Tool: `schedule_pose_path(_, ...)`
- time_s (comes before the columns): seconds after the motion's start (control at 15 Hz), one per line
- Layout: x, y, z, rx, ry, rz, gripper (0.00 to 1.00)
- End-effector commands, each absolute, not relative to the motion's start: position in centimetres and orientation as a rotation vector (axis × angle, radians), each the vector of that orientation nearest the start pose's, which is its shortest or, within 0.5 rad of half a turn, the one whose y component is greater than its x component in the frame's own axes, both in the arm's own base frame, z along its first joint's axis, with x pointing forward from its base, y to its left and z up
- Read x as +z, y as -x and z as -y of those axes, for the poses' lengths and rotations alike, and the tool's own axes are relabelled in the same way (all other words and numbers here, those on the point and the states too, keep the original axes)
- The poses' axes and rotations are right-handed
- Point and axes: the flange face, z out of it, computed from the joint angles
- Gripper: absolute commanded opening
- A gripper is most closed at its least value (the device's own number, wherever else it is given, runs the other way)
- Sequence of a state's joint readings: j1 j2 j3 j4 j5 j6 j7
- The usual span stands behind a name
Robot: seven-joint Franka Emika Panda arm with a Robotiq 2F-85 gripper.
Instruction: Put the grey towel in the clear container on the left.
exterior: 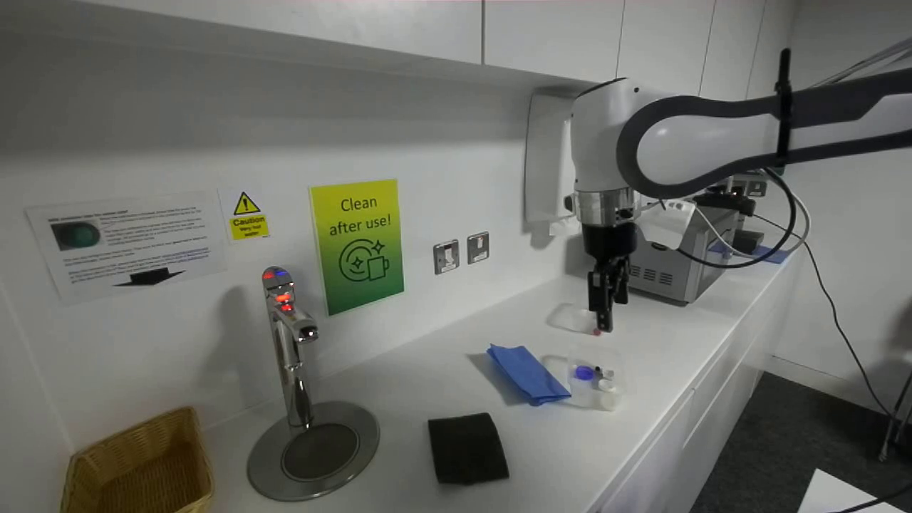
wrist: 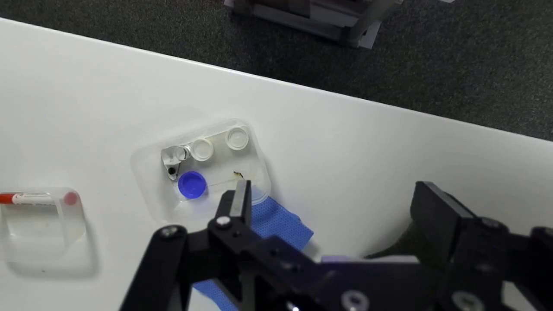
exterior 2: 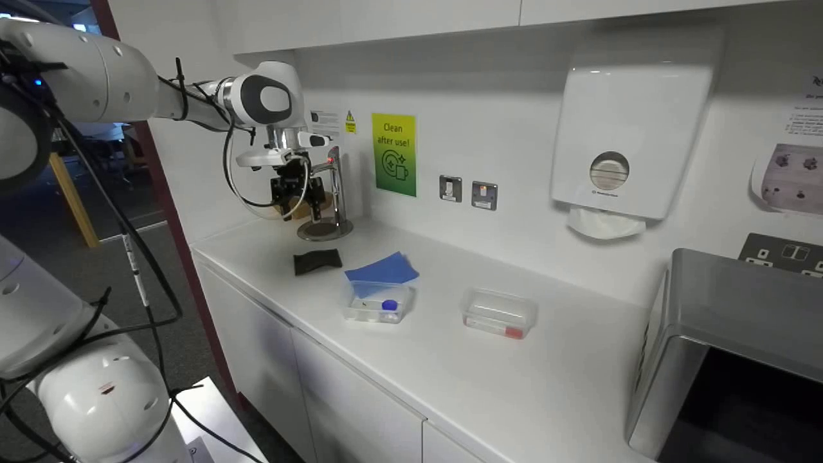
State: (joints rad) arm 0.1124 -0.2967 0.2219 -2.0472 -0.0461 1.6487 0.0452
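Charcoal-grey square cloth towel [exterior: 468, 449] lies toward white worktop's [exterior: 563, 456] front edge. Black two-finger gripper [wrist: 332, 188] hangs over worktop; fingers parted.

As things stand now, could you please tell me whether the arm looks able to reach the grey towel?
Probably yes: the towel lies uncovered on the counter, apart from the blue cloth, and nothing visible blocks the open, empty claw, which would need to come down.
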Motion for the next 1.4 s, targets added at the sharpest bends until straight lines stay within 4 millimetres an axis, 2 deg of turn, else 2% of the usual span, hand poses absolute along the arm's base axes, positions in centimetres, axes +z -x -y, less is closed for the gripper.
schedule_pose_path(0.0,55.4,-43.0,-15.5,0.143,3.234,0.459,1.0)
schedule_pose_path(0.67,55.3,-43.1,-15.7,0.133,3.231,0.461,1.0)
schedule_pose_path(0.87,54.7,-44.3,-15.8,0.061,3.185,0.2,1.0)
schedule_pose_path(1.33,52.5,-48.8,-14.1,-0.057,3.021,-0.342,1.0)
